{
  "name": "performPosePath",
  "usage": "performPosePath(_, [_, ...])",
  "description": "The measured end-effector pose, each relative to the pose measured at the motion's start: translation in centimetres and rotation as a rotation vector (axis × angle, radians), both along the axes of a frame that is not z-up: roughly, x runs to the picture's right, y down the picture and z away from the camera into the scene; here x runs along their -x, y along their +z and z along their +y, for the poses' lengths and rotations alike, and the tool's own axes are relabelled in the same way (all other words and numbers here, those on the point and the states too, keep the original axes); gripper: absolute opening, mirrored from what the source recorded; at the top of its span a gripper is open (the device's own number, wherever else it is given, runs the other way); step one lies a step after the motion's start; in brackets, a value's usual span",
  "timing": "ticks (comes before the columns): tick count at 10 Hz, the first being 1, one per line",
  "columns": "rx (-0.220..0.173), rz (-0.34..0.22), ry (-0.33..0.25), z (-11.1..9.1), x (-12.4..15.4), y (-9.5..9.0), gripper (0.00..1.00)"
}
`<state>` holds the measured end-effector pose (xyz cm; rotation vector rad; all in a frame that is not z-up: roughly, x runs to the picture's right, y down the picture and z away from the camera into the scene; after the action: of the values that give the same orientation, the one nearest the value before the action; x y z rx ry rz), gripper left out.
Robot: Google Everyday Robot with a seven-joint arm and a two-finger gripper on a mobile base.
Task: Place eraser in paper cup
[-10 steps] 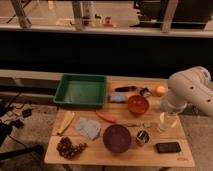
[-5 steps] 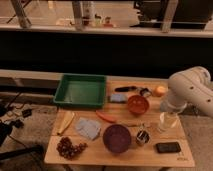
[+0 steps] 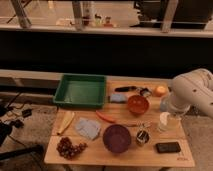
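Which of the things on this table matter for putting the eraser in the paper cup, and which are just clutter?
Job: eraser, near right corner; paper cup, just behind it; gripper, by that cup.
Clutter: green tray, orange bowl, purple bowl, grapes, banana, metal cup.

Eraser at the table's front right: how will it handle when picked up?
The eraser looks like a flat, stiff slab, so it probably won't roll or tip. Lying flush on the table, it may be awkward to pinch. The claw hangs over the paper cup behind it.
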<state>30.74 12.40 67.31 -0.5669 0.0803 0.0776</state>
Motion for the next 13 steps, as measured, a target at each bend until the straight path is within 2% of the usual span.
performPosePath(4, [-0.014,-0.011,-0.026,1.6,0.2,-1.7,0.80])
performPosePath(8, [-0.026,-0.045,-0.046,3.1,0.9,-3.5,0.80])
performPosePath(13, [-0.014,-0.093,-0.036,5.5,1.1,-5.9,0.80])
